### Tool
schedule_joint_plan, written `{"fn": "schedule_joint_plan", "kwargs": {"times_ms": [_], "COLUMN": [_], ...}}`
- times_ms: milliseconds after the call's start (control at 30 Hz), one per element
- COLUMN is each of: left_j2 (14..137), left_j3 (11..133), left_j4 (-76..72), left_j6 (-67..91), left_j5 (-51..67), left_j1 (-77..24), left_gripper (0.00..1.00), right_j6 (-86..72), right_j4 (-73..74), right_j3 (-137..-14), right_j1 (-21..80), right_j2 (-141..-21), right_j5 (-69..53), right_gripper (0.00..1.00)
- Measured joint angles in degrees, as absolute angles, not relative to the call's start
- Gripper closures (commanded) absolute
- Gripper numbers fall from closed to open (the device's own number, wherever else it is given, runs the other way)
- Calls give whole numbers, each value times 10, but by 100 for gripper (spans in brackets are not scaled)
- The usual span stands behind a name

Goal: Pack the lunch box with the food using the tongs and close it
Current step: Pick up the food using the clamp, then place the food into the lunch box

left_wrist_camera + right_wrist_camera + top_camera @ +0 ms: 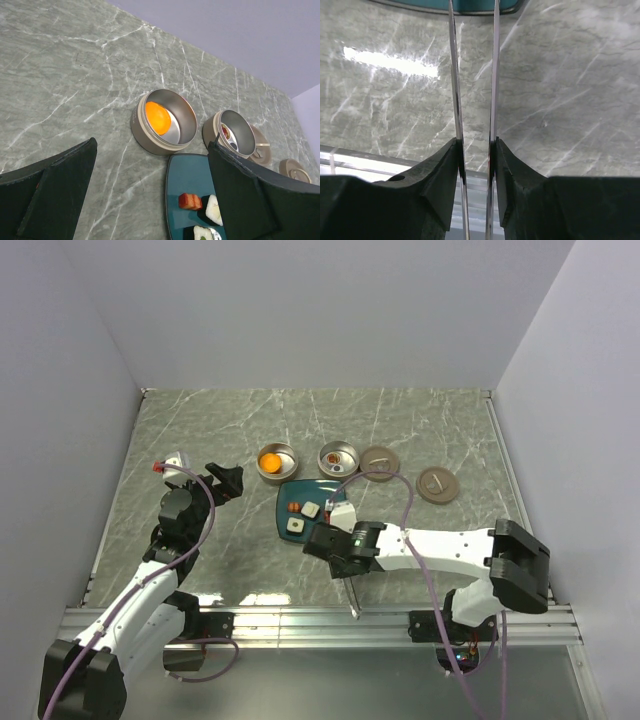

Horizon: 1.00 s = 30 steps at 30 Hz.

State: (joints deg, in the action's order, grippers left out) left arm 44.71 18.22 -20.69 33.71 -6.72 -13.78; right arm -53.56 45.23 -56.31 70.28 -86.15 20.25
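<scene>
My right gripper [336, 546] [476, 148] is shut on the tongs [352, 598], its pads pressing both silvery arms [455, 75] inward. The tongs point at the teal plate [300, 492] [470, 6]; their joined end sticks out toward the near rail. On the plate lie a red piece [293, 507] [189, 201] and white blocks [311, 509] [214, 210]. The lunch box is two open round tins: one [277, 462] [162, 121] holds an orange piece, the other [337, 457] [232, 132] holds small bits. My left gripper [226, 480] [152, 145] hangs open left of the plate.
Two round tan lids [379, 460] [437, 484] lie on the marble right of the tins. Grey walls close in the table on three sides. An aluminium rail [300, 620] runs along the near edge.
</scene>
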Motion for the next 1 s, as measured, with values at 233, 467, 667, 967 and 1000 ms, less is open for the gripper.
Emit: {"fn": "schedule_joint_plan", "kwargs": {"times_ms": [233, 467, 667, 967, 1000], "left_j2": [447, 447, 447, 448, 448], "left_j3": [182, 182, 182, 182, 182], "left_j4": [-207, -207, -207, -207, -207], "left_j6": [337, 337, 337, 337, 337], "left_j5": [-67, -67, -67, -67, -67], "left_j1": [-138, -138, -138, -138, -138], "left_gripper": [1, 1, 0, 1, 1], "right_j6": [-533, -521, -495, -432, -426], "right_j4": [477, 495, 498, 485, 484], "right_j3": [-575, -634, -664, -732, -738], "right_j1": [703, 701, 695, 684, 683], "right_j2": [-842, -841, -832, -832, -834], "right_j5": [232, 285, 315, 336, 337], "right_gripper": [77, 78, 79, 80, 80]}}
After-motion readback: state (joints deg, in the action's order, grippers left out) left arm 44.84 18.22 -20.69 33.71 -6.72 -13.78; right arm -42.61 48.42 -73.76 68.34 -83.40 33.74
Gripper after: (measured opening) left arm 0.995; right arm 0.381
